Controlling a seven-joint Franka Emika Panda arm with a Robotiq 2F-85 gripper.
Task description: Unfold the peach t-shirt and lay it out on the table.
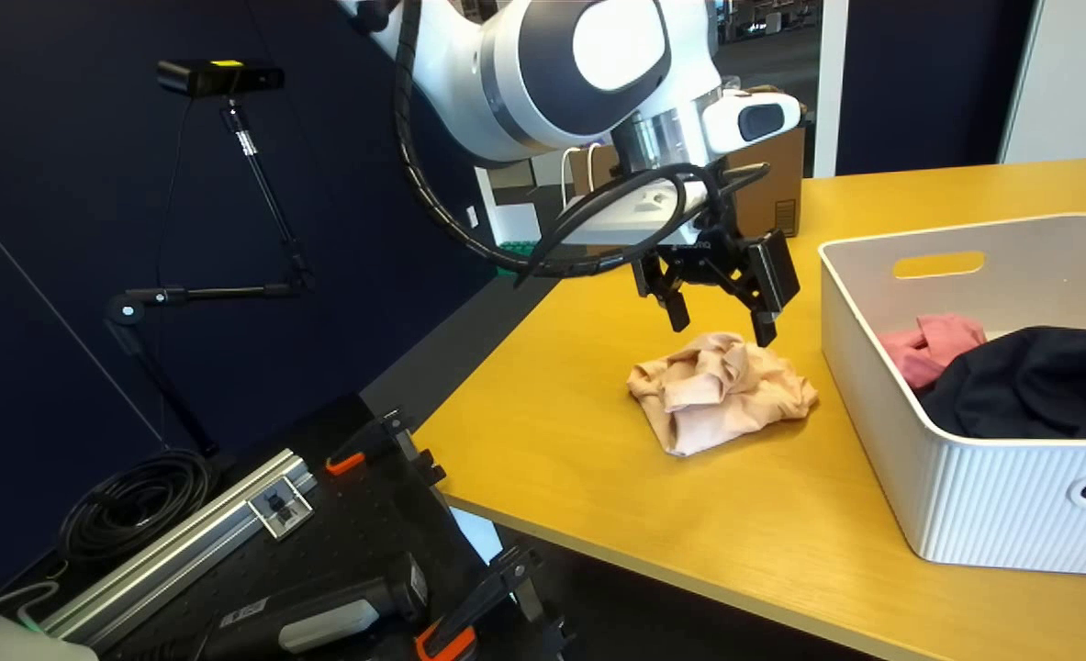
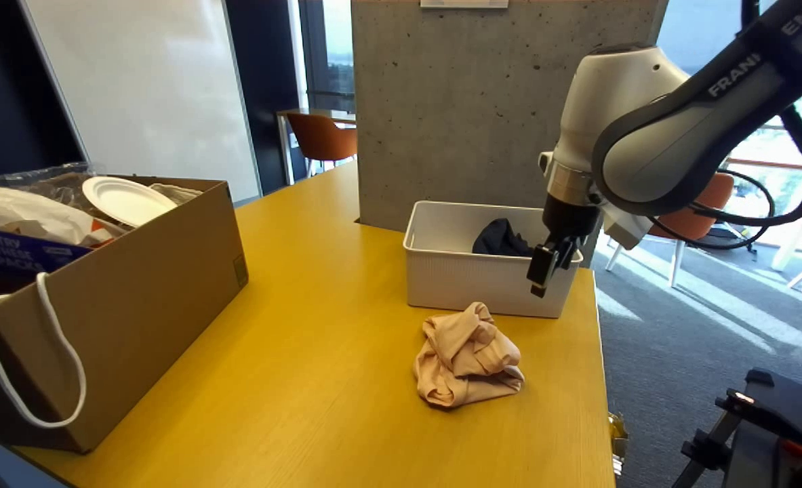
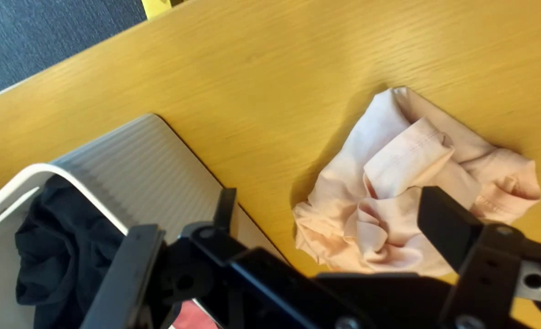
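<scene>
"Peach t-shirt (image 1: 726, 395) first: where is it found, and how is it arranged?"

"It is seen on the table (image 1: 543, 413), bunched into a loose heap, with folds turned over one another and a stitched edge exposed in the wrist view."

"What is placed near it?"

"A white bin (image 2: 489, 281) is set just beside it, and a black garment (image 1: 1029, 386) and a pink garment (image 1: 933, 347) are held inside. In an exterior view a cardboard box (image 2: 156, 325) is shown on the same table, well apart."

"And how is the gripper (image 1: 721, 321) held?"

"Above the table, clear of the t-shirt, with its fingers (image 3: 445, 224) spread wide. In the wrist view, the t-shirt is partly covered by one finger and the bin's wall by the other."
</scene>
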